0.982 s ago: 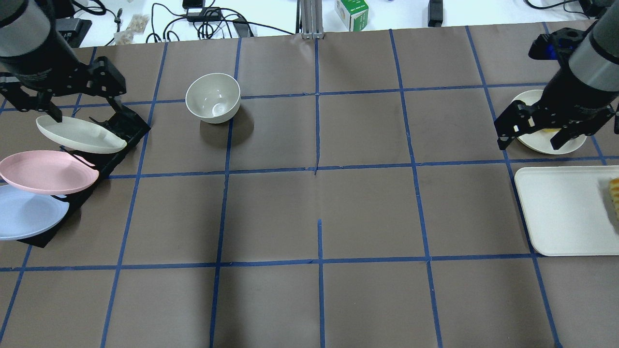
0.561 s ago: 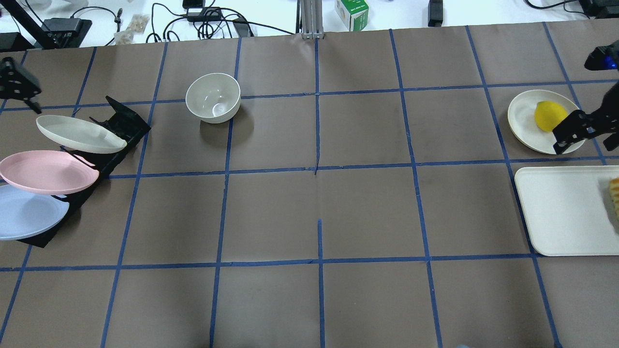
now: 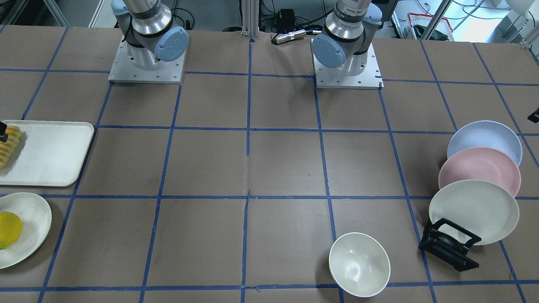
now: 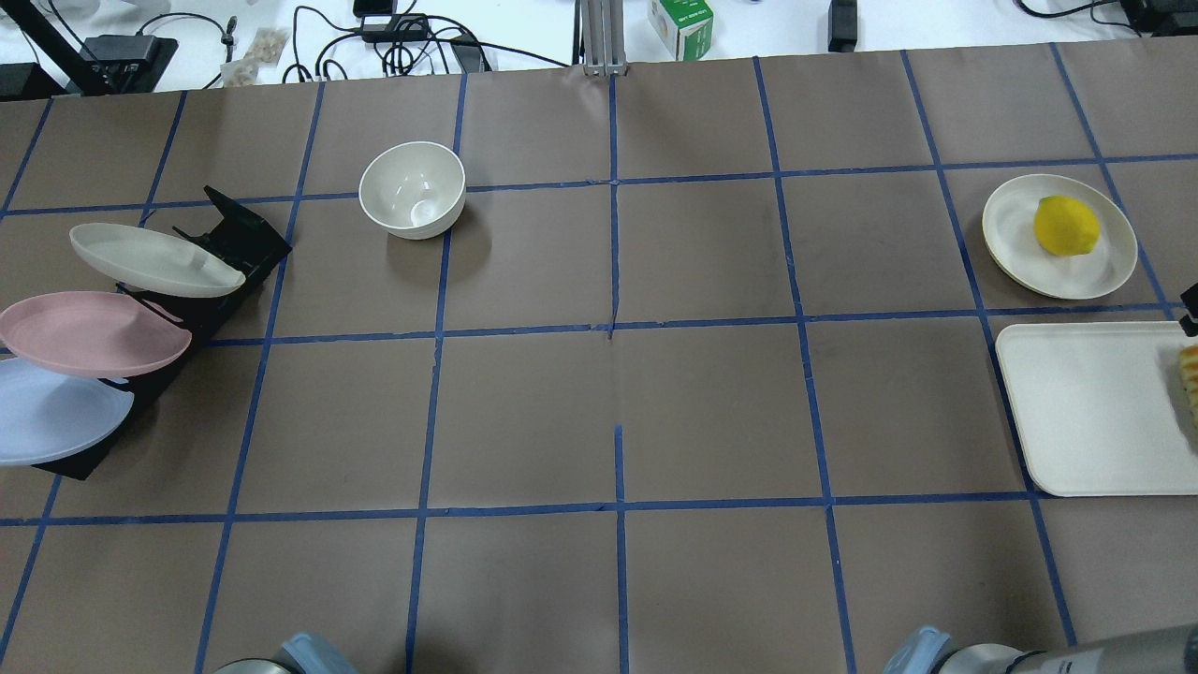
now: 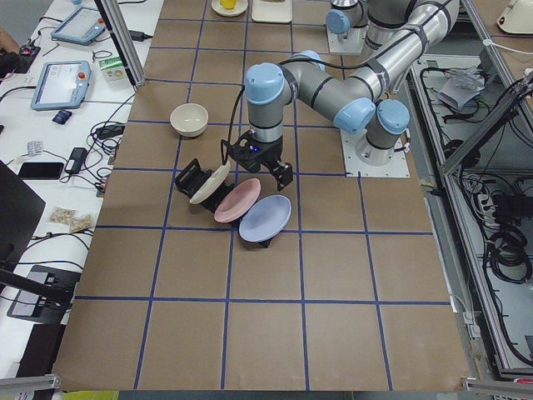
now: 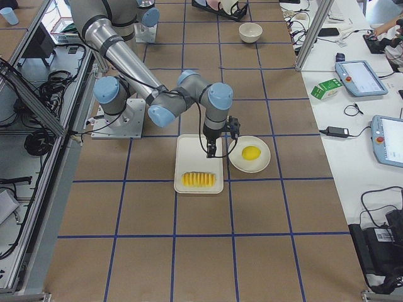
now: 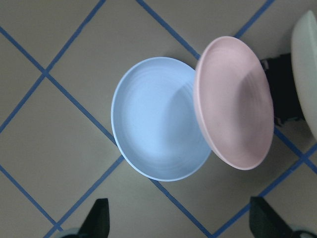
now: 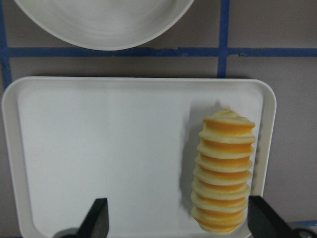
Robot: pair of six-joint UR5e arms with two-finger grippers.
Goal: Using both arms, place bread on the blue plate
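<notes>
The bread (image 8: 225, 171) lies along the right side of a white tray (image 8: 99, 148); it also shows in the exterior right view (image 6: 201, 180) and at the overhead view's edge (image 4: 1190, 374). My right gripper (image 8: 178, 220) hovers above the tray, open and empty, both fingertips (image 8: 96, 218) showing. The blue plate (image 7: 158, 119) leans in a black rack as the nearest of three plates, partly overlapped by the pink plate (image 7: 233, 104). It also shows in the overhead view (image 4: 56, 412). My left gripper (image 7: 181, 223) hovers above it, open and empty.
The rack (image 4: 234, 243) also holds a cream plate (image 4: 154, 260). A white bowl (image 4: 413, 189) stands at the back left centre. A cream plate (image 4: 1020, 225) with a yellow lemon (image 4: 1066, 225) sits just beyond the tray (image 4: 1086, 412).
Both grippers have all but left the overhead view toward the table's ends. The right gripper moved off the lemon plate to above the tray. The left moved from the cream plate to above the blue one.
</notes>
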